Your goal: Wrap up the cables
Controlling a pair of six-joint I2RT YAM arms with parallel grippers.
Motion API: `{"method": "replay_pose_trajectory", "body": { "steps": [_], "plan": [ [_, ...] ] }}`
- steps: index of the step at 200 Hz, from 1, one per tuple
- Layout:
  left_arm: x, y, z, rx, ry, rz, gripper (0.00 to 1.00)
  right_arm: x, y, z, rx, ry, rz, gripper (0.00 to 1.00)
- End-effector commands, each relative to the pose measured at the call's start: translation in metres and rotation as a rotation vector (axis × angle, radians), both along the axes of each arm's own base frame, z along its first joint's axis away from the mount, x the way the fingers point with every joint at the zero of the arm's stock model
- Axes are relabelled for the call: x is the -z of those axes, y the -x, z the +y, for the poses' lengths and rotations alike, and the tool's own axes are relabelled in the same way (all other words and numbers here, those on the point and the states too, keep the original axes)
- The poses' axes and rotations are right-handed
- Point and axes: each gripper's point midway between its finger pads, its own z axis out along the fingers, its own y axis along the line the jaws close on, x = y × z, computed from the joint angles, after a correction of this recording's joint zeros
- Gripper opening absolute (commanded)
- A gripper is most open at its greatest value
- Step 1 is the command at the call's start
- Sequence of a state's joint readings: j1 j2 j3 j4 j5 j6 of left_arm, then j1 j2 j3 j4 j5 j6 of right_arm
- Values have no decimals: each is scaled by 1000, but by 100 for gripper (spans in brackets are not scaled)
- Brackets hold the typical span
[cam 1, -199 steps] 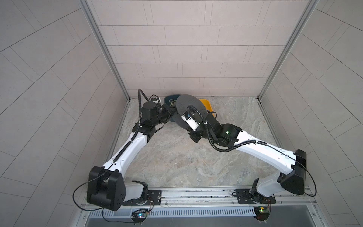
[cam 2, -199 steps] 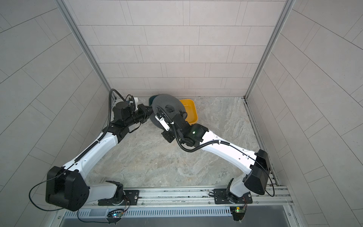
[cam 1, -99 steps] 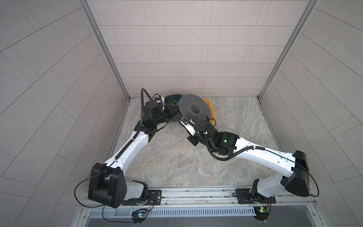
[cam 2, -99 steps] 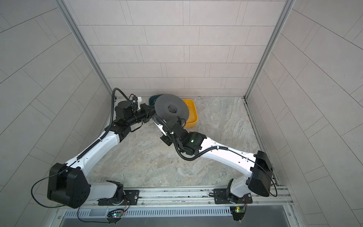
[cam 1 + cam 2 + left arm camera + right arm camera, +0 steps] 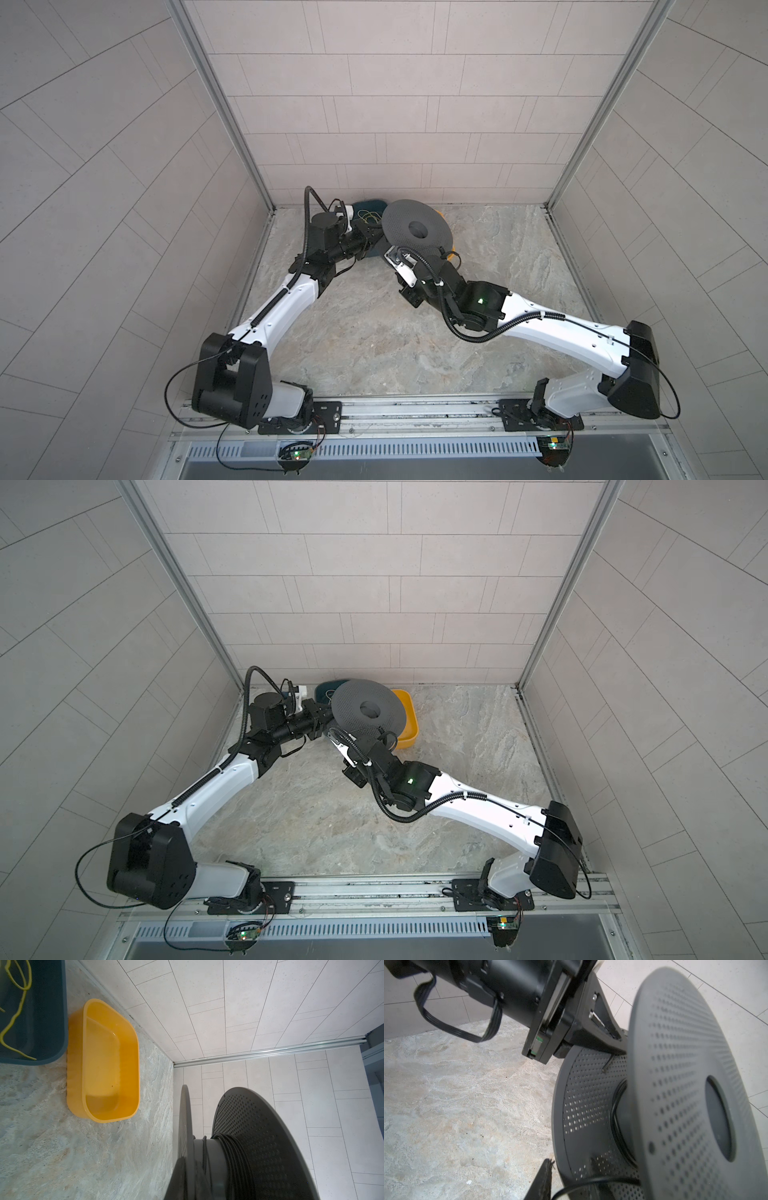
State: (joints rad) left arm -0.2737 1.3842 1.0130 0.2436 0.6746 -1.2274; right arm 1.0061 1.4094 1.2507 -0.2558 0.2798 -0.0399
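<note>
Grey perforated spool (image 5: 417, 228) held tilted above desk (image 5: 374, 340); left gripper (image 5: 616, 1045) jaws clenched on spool rim. Black cable (image 5: 230, 1153) mostly wound, several turns on spool hub. Loose tail (image 5: 591, 1180) hangs under spool beside right gripper (image 5: 392, 255), jaws' state cannot tell. Remaining, likely: wind tail, secure end.

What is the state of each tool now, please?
Left tool: closed, holding the grey spool by a flange.
Right tool: open; the black cable passes loose through it.
</note>
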Motion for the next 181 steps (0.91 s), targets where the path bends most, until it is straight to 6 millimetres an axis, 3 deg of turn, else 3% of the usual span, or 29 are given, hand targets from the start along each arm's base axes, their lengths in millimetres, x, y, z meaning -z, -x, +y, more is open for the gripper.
{"method": "replay_pose_trajectory", "body": {
  "steps": [1,44,114,181],
  "plan": [
    [-57,7,-11,75,74,-165,0,-22,1,-15,44,-69,-34,32],
    [-64,7,-12,83,80,-187,0,-20,9,-21,35,-101,-29,42],
    [-65,8,-12,86,83,-194,0,-20,13,-19,11,-128,-17,45],
    [-73,6,-11,94,117,-211,0,-17,21,-36,23,-150,-18,48]
  ]
}}
